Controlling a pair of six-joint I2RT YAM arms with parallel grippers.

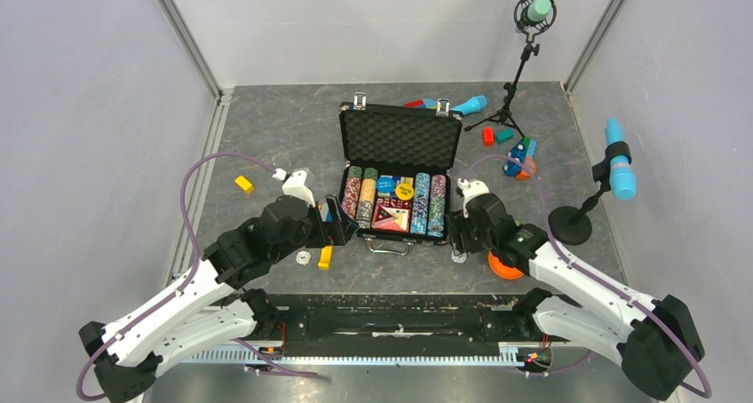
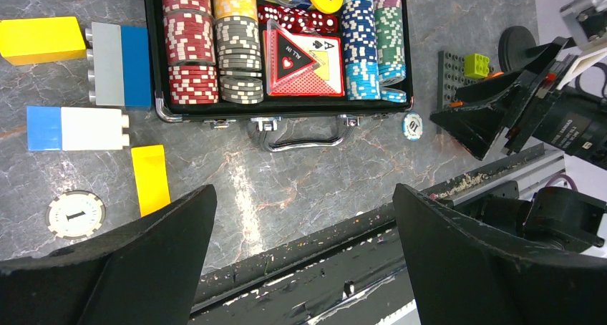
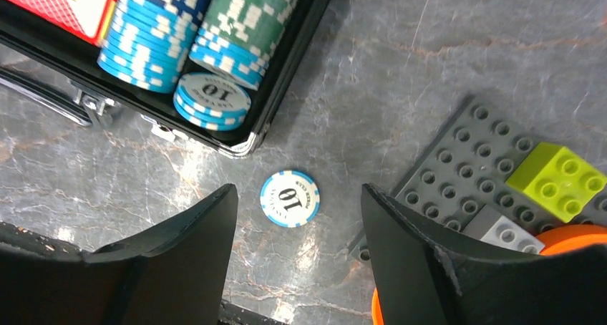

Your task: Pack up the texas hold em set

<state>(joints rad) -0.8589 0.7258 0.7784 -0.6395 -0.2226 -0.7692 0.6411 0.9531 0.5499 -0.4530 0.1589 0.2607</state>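
The black briefcase (image 1: 341, 154) lies open mid-table, its foam-lined lid (image 1: 400, 137) standing up at the back. Rows of chips (image 2: 215, 46), a card deck (image 2: 304, 60) and round dealer buttons (image 1: 395, 188) fill it. A loose blue "10" chip (image 3: 289, 197) lies on the table just off the case's front right corner (image 3: 247, 147). My right gripper (image 3: 298, 192) is open directly above that chip. A loose white "1" chip (image 2: 75, 214) lies front left. My left gripper (image 2: 304, 192) is open and empty over the case's front left corner, left of the handle (image 2: 297, 140).
Yellow (image 2: 150, 178), blue-white (image 2: 75, 128) and grey-blue (image 2: 118, 64) toy blocks lie left of the case. A grey studded plate (image 3: 458, 175) with a green brick (image 3: 558, 171) lies right of the loose chip. Two microphones on stands (image 1: 535, 12) (image 1: 619, 168) stand at right.
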